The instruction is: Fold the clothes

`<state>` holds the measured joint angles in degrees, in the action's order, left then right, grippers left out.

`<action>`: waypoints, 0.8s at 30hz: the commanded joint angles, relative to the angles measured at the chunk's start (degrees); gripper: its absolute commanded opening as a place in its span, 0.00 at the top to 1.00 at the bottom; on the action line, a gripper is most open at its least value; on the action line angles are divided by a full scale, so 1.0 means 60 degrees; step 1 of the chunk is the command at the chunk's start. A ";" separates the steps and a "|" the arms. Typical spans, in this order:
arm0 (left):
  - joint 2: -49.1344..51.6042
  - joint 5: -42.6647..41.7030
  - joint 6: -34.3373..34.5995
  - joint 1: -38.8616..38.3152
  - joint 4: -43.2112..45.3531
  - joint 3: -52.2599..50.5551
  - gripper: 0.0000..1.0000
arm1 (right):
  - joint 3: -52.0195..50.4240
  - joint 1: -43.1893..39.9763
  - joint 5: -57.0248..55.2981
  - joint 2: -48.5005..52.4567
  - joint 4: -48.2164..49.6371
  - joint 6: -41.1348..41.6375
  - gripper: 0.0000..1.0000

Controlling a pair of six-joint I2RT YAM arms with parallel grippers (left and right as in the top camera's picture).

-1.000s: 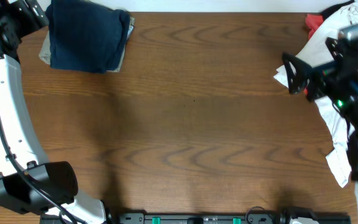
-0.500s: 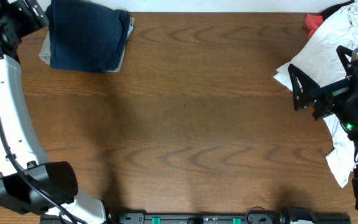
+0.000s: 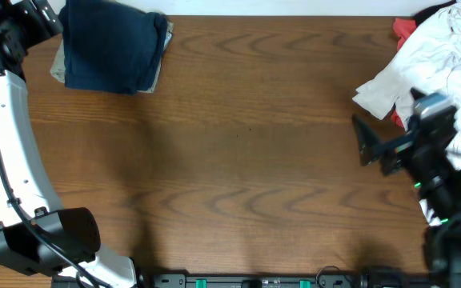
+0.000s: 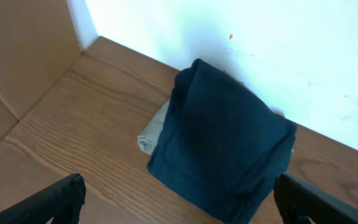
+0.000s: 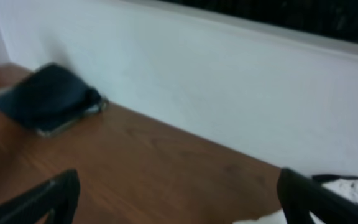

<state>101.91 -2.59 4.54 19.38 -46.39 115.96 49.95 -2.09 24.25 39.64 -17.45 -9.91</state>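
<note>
A folded dark navy garment point(image 3: 112, 48) lies at the table's back left on a folded khaki garment point(image 3: 58, 68). Both show in the left wrist view, navy point(image 4: 222, 140) over khaki point(image 4: 151, 134), and small in the right wrist view point(image 5: 45, 96). A crumpled white garment pile point(image 3: 438, 56) lies at the back right. My left gripper point(image 4: 179, 199) is open and empty, above the table near the folded stack. My right gripper point(image 3: 374, 148) is open and empty, just in front of the white pile; its fingers frame bare table point(image 5: 179, 193).
A red cloth point(image 3: 402, 30) and a dark cloth point(image 3: 432, 11) peek from behind the white pile. More white fabric point(image 3: 432, 210) hangs at the right edge. A white wall point(image 5: 229, 81) borders the table's back. A cardboard panel point(image 4: 23, 56) stands at the left.
My right gripper has moved off the white pile, toward the front and slightly left, and stays open and empty. The left arm and folded stack have not moved.
</note>
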 commanded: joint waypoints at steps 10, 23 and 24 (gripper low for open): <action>0.0058 0.0044 0.0084 -0.0007 -0.0015 -0.0040 0.02 | -0.6892 0.0608 -0.0153 -0.4393 0.4240 -0.0138 0.01; 0.0058 0.0040 0.0084 -0.0011 -0.0015 -0.0040 0.02 | -0.8273 0.0674 -0.1213 -0.6564 0.3435 -0.0127 0.01; 0.0058 0.0044 0.0084 -0.0007 -0.0015 -0.0040 0.02 | -0.8273 0.0681 -0.1257 -0.6561 0.3424 -0.0091 0.01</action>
<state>101.91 -2.59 4.54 19.38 -46.46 115.96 0.54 0.99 19.62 1.15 3.51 -10.98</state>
